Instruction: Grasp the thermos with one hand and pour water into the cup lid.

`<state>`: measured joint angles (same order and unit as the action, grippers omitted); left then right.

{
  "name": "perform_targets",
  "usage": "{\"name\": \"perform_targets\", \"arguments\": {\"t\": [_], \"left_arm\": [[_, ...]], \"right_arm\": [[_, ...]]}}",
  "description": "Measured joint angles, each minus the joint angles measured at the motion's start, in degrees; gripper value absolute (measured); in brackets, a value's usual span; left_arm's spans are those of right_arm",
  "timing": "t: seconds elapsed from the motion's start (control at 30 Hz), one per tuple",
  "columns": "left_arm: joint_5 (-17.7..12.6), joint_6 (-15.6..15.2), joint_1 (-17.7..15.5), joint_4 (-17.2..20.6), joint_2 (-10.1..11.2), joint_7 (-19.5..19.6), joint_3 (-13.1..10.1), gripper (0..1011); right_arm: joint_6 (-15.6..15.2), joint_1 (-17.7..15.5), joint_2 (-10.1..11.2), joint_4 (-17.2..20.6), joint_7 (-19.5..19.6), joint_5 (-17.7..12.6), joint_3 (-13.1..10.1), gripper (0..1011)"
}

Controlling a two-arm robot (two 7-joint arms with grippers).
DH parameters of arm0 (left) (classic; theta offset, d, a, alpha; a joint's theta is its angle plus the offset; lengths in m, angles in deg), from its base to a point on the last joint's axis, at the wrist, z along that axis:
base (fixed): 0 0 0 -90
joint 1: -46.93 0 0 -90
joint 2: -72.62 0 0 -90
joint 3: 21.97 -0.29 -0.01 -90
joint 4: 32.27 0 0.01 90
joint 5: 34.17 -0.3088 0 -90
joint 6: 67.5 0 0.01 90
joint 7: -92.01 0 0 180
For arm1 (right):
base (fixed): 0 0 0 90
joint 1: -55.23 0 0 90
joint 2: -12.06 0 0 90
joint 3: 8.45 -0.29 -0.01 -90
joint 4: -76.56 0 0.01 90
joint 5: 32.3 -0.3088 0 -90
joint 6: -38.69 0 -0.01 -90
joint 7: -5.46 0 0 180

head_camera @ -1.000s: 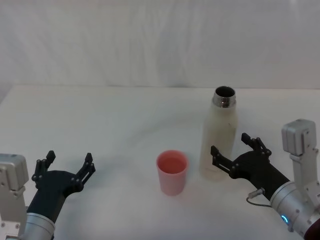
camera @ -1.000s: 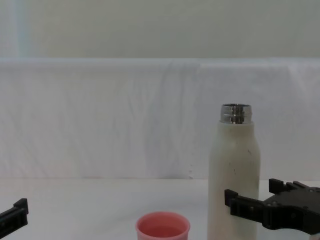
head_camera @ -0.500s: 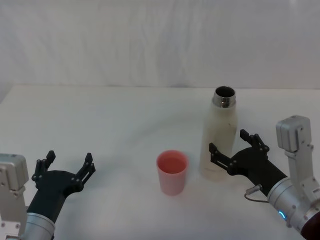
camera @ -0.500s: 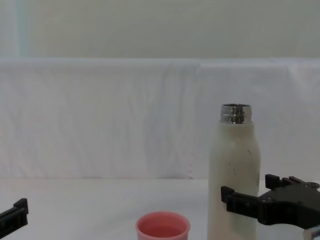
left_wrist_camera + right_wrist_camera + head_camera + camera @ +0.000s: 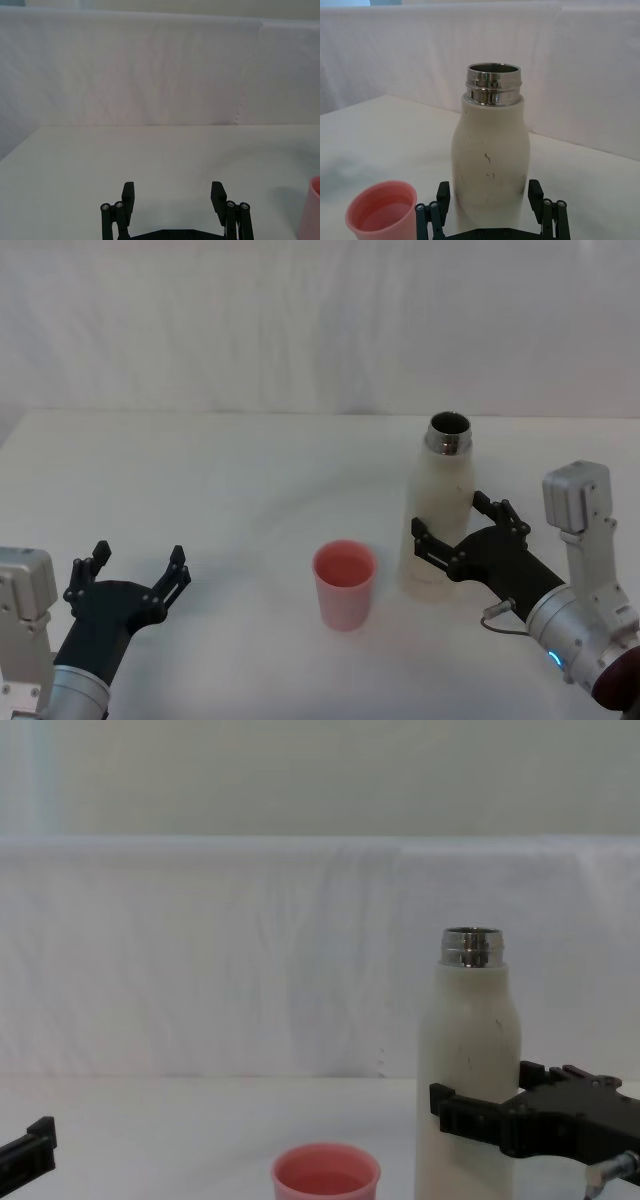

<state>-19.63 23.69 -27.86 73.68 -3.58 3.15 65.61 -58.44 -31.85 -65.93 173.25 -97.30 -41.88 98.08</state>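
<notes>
Item: right gripper (image 5: 452, 527) staged at the thermos, grip not yet made.

You have the tall cream-white cylindrical thermos (image 5: 439, 510), open steel threaded neck up, standing upright on the white tabletop (image 5: 250, 470); its long axis runs vertical, crosswise to your right jaws. Those jaws are spread wide, one either side of the lower body, the bottle already partly between them; whether either touches the wall cannot be told. The right wrist view has the thermos (image 5: 491, 165) dead ahead between the jaws. The small round salmon-pink plastic cup lid (image 5: 345, 585) stands just beside the thermos, on the side away from the right arm, well outside the jaws. Your left gripper (image 5: 137, 568), jaws likewise spread and holding nothing, sits parked well apart. The right arm is the nearer; closing squarely on the body looks like your next step.
</notes>
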Motion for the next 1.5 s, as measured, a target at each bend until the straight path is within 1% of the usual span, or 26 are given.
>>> {"name": "perform_targets", "arguments": {"t": [0.3,0.7,1.5], "left_arm": [[0.0,0.0,0.0,0.0,0.0,0.0,0.0,1001],[0.0,0.0,0.0,0.0,0.0,0.0,0.0,1001],[0.0,0.0,0.0,0.0,0.0,0.0,0.0,1001]], "right_arm": [[0.0,1.4,-0.4,-1.0,-0.1,0.2,0.3,1003],[-0.2,1.9,-0.9,-1.5,0.0,0.5,0.5,1003],[-0.3,3.8,-1.8,-3.9,0.3,0.9,0.4,1003]]}}
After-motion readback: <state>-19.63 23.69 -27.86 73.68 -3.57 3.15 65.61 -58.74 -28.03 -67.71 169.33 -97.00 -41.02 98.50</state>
